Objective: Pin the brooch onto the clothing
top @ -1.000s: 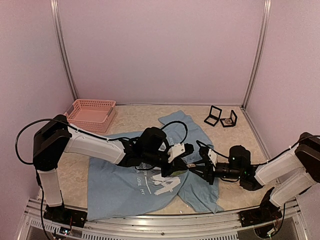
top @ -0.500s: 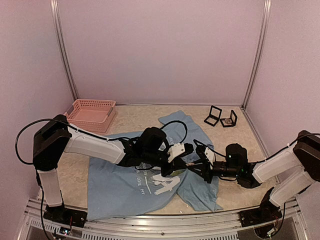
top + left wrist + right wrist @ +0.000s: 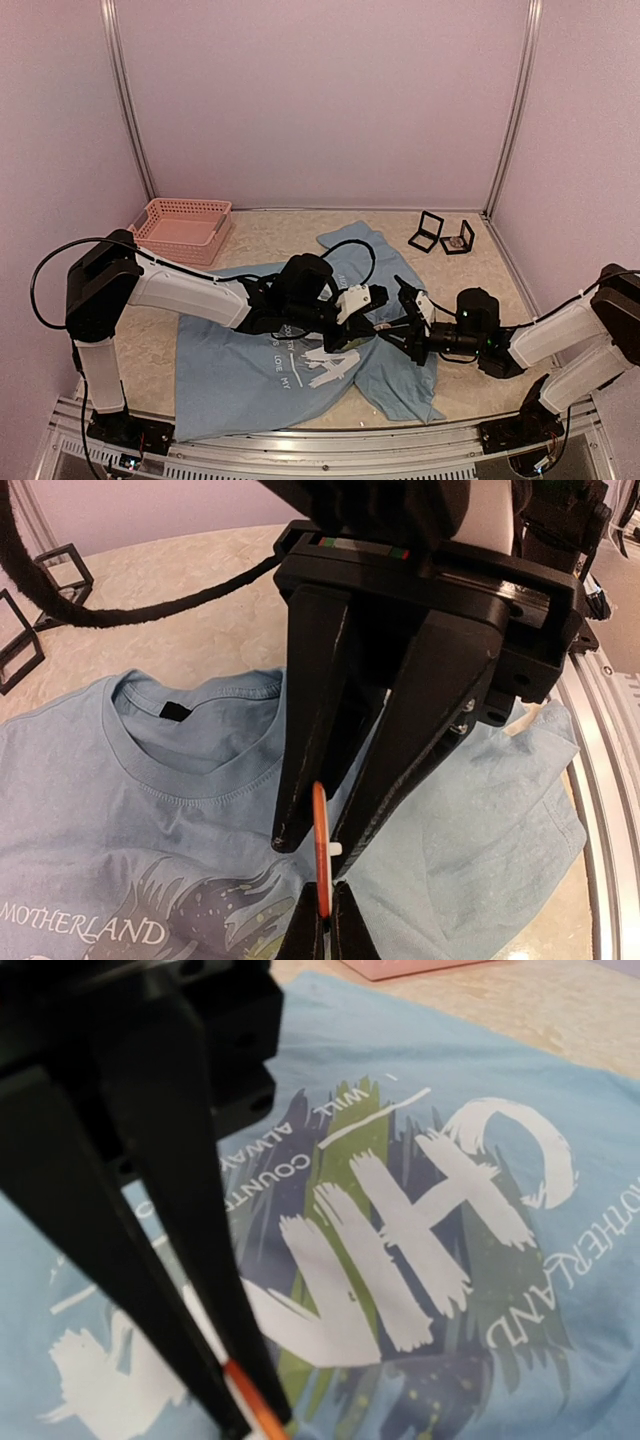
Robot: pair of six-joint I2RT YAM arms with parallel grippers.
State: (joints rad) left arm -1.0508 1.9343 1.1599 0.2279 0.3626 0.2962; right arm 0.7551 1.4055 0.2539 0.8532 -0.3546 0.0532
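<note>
- The brooch (image 3: 319,815), a thin orange strip with a small white stub on one side, stands on edge directly between the two grippers, above the cloth.
- The left gripper (image 3: 326,928) is fully closed, its fingertips clamped on the lower end of the brooch.
- The right gripper (image 3: 250,1415) faces it tip to tip. Its jaws are narrow and set on either side of the brooch's upper part. Whether they pinch it is unclear, as pad contact is not clear from either wrist view.
- The T-shirt (image 3: 130,810), light blue, lies spread beneath both grippers. Its collar (image 3: 190,742) lies beyond the left gripper, to the side of the right gripper's fingers.
- The white lettering (image 3: 420,1220) and green brush-stroke print lie under the left gripper and ahead of the right one.
- The table (image 3: 290,235) carries the T-shirt.
- A pink basket (image 3: 180,228) sits well apart from the left gripper, at the far corner on that arm's side.
- Two small black frames (image 3: 440,235) stand well beyond the right gripper, near the back wall.
</note>
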